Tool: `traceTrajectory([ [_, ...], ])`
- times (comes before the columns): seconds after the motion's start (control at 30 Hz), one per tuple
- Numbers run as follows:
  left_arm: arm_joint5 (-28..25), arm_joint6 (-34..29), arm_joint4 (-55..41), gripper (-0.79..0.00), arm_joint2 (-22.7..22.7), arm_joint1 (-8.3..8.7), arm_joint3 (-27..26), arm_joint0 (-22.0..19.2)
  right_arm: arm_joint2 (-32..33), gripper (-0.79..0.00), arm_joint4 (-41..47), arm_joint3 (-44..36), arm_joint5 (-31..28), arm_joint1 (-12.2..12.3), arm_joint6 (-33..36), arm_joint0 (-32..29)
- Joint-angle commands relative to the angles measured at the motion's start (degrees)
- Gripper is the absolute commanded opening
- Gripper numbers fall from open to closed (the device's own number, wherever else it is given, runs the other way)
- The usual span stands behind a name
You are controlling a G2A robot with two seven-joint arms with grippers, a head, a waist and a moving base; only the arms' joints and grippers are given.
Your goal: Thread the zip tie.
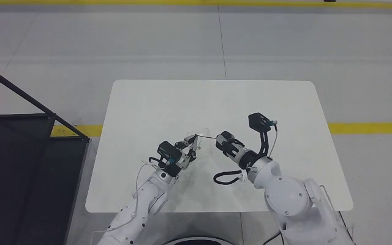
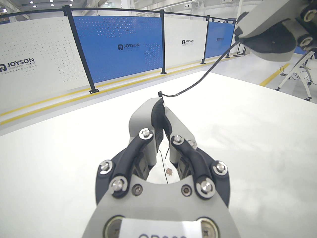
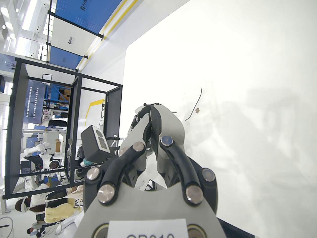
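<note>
The zip tie (image 2: 198,82) hangs over mid-table, head end clamped in the closed left gripper (image 2: 161,107), tail pinched tight by the right gripper (image 3: 151,110) at its 3 o'clock, so the threading itself looks not yet done.

- where was the zip tie (image 2: 198,83)?
- above the surface (image 1: 275,110), strung between the left gripper (image 2: 161,105) and the right gripper (image 3: 151,108), one end in each.
- anything below?
- a loose strip (image 3: 195,104) lay on the surface, just beside a small crumb (image 3: 197,110).
</note>
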Motion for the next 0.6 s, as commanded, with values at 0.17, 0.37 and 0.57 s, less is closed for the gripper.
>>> traceTrajectory([
  [0.17, 0.0, 0.0, 0.0, -0.785, 0.0, 0.0, 0.0, 0.0, 0.82, -0.785, 2.28, -0.24, -4.06, -0.08, -1.07, -1.37],
  [0.37, 0.0, 0.0, 0.0, -0.785, 0.0, 0.0, 0.0, 0.0, 1.24, -0.785, 3.55, 0.0, -6.93, -0.12, -1.56, -2.2],
  [0.57, 0.0, 0.0, 0.0, -0.785, 0.0, 0.0, 0.0, 0.0, 1.59, -0.785, 4.72, 0.5, -10.66, -0.12, -1.85, -2.84],
])
